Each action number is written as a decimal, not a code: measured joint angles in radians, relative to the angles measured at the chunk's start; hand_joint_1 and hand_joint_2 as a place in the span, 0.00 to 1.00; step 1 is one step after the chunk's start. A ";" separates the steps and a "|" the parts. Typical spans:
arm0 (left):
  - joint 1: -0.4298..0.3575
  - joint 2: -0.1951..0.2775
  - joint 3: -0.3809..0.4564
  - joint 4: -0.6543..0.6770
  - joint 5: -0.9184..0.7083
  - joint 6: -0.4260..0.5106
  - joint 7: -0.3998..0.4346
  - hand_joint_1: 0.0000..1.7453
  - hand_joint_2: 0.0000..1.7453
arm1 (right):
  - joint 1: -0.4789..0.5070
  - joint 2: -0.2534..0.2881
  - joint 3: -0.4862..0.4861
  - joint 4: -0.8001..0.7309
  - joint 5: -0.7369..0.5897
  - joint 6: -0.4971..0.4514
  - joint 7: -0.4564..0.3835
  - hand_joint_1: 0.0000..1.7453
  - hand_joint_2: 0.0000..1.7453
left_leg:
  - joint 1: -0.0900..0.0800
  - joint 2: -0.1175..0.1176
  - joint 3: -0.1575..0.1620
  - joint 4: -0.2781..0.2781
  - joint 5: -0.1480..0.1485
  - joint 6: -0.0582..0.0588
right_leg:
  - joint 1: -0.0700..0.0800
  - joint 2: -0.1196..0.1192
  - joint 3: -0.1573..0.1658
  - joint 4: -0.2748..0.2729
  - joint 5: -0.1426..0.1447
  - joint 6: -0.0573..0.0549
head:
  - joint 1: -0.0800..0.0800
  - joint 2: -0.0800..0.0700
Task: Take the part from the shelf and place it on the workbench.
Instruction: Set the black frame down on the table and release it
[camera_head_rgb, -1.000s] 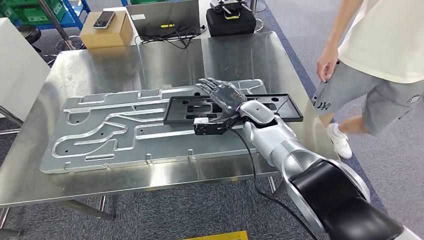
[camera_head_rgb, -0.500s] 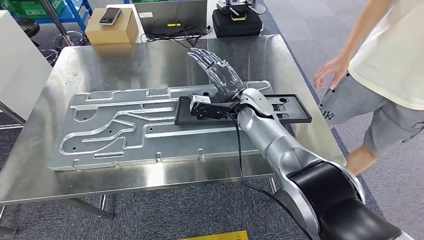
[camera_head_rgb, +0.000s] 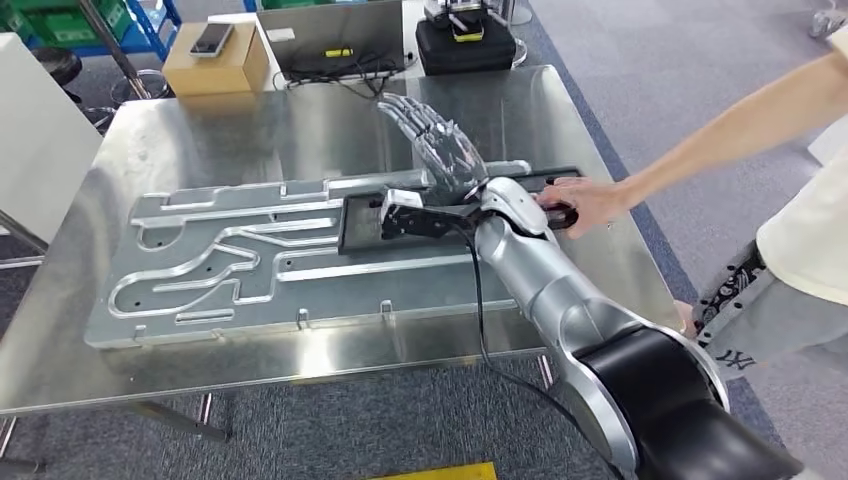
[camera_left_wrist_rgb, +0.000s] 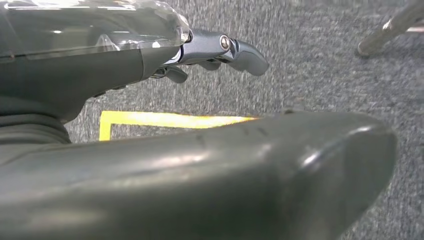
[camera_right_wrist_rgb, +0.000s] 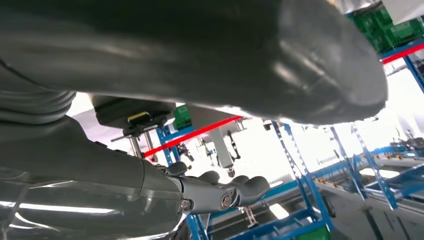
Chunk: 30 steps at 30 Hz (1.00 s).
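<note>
Part (camera_head_rgb: 360, 222) flat near worktop (camera_head_rgb: 200, 140) right edge; person's hand (camera_head_rgb: 580, 203) now grips its end. Right hand (camera_head_rgb: 440, 150) raised, fingers apart, empty. Left hand (camera_left_wrist_rgb: 150, 55) empty, fingers loosely extended.

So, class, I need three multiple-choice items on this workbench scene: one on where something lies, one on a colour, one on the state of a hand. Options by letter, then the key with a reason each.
1. Where does the black part lie?
A. On the grey grooved plate on the workbench
B. On the carpet
C. On the cardboard box

2. What colour is the cardboard box beyond the workbench's far edge?
A. Blue
B. Tan
C. White

3. What is the robot's right hand doing?
A. Gripping the black part
B. Raised above the part, fingers spread, holding nothing
C. Pressing the laptop

Answers:
1 A: the head view shows the part flat on the grooved plate.
2 B: the box is tan, with a phone on top.
3 B: the fingers are apart, clear of the part, while a person's hand touches the part's far end.
</note>
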<state>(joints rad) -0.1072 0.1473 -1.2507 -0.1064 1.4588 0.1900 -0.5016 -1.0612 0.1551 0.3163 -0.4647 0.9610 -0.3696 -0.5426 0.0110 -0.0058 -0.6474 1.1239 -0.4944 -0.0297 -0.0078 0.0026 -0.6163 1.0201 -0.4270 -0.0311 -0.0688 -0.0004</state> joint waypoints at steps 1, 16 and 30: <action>0.000 0.000 0.000 0.000 0.000 0.000 0.000 0.00 0.00 | 0.000 0.001 0.000 0.000 0.000 0.000 0.000 0.00 0.00 | 0.001 0.000 -0.031 0.068 -0.032 -0.005 | 0.000 -0.001 0.001 0.000 -0.001 -0.002 | 0.000 0.000; 0.049 -0.014 0.079 0.000 0.000 -0.011 -0.003 0.00 0.00 | 0.849 -0.222 -0.019 -0.864 -0.330 -0.327 -0.081 0.00 0.00 | 0.011 -0.038 0.072 -0.138 0.081 0.044 | 0.007 -0.004 -0.014 0.125 -0.138 0.050 | 0.003 0.000; 0.037 -0.016 0.130 0.000 0.000 0.010 0.018 0.00 0.00 | 1.095 -0.298 -0.019 -1.325 -0.315 -0.291 -0.081 0.00 0.00 | -0.002 0.000 -0.013 -0.044 0.034 0.007 | -0.001 -0.007 0.089 -0.024 -0.056 0.004 | 0.003 0.000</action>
<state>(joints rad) -0.0699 0.1308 -1.1208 -0.1064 1.4588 0.1998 -0.4832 0.0337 -0.1433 0.2976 -1.7897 0.6459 -0.6602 -0.6241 0.0093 -0.0058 -0.6601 1.0801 -0.4603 -0.0232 -0.0084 -0.0043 -0.5270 0.9965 -0.4826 -0.0272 -0.0657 -0.0004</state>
